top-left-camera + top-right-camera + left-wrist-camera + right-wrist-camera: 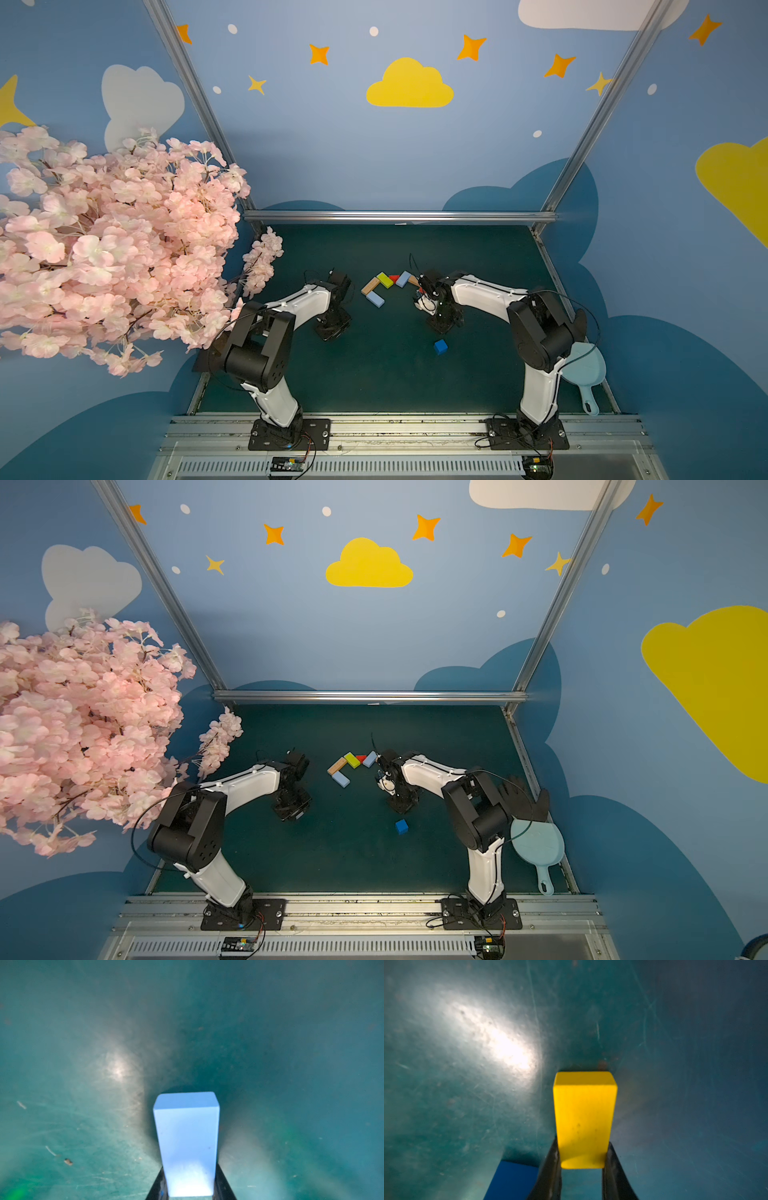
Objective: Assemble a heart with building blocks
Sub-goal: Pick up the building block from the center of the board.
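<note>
Part of the heart lies at the back middle of the green mat: a tan bar [370, 285], a lime green bar [385, 279], a red triangle [394, 277] and a light blue bar [403, 279], with another light blue bar [375, 299] below the tan one. My left gripper [190, 1180] is shut on a light blue bar [187, 1136], left of that group. My right gripper [582, 1153] is shut on a yellow bar [583, 1113], right of the group. The dark blue cube [440, 346] lies alone nearer the front and also shows beside the right fingers [550, 1174].
A pink blossom tree [104, 249] overhangs the mat's left edge beside the left arm. A pale blue scoop [584, 370] lies at the right edge behind the right arm. A metal rail [399, 216] bounds the back.
</note>
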Tool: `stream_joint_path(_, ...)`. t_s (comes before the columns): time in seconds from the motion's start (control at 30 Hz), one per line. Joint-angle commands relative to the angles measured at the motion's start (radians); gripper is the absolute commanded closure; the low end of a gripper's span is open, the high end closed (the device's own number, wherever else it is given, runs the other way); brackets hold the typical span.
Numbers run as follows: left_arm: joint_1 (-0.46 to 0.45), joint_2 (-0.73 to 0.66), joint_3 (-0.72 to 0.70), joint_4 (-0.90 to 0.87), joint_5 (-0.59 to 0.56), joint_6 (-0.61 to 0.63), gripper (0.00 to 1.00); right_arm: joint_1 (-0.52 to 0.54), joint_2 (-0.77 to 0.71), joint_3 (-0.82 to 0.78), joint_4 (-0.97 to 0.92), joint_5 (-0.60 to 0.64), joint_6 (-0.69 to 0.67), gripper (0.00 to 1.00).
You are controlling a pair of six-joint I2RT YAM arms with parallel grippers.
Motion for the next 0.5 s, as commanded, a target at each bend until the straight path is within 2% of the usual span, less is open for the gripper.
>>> stream_joint_path(0.0,0.005,0.071,-0.029,0.070,-0.042,0.022,0.79,0.003,0.013,-0.048,0.037,0.018,0.017,1.00)
stream_joint_path(0.13,-0.052,0.030,-0.024,0.033,-0.049,-0.006,0.79,-0.008,-0.068,-0.076,0.033,0.037,0.046,1.00)
stream_joint_path(0.27,-0.192,0.005,-0.005,0.019,-0.025,-0.120,0.79,-0.053,-0.125,-0.084,0.033,0.023,0.093,1.00)
stream_joint_path(0.37,-0.292,0.045,0.043,0.024,0.002,-0.219,0.80,-0.080,-0.137,-0.068,0.034,0.013,0.117,1.00)
stream_joint_path(0.47,-0.352,0.099,0.126,0.014,-0.004,-0.252,0.80,-0.093,-0.141,-0.052,0.029,0.012,0.125,1.00)
